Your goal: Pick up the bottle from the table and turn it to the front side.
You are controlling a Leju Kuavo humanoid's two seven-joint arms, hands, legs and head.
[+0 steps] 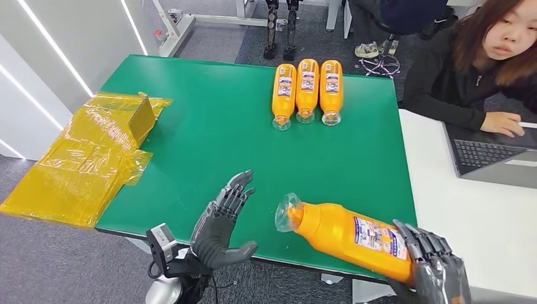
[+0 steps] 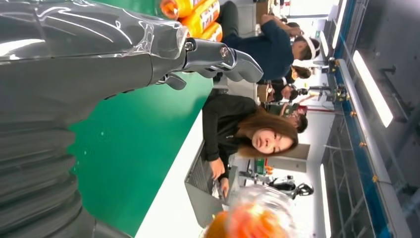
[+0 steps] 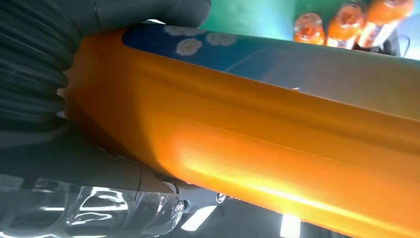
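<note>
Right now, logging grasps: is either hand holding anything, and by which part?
The right hand grips the orange bottle by its base end, cap end free. The left hand holds nothing.

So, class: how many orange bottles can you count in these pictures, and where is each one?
4. Three lie side by side at the far side of the green table: left bottle, middle bottle, right bottle. The fourth bottle is held by the right hand at the near edge.

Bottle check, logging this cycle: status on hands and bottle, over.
Right hand grips orange bottle at its base, label up. Left hand open beside the cap. Three bottles lie at far edge, nothing blocking.
</note>
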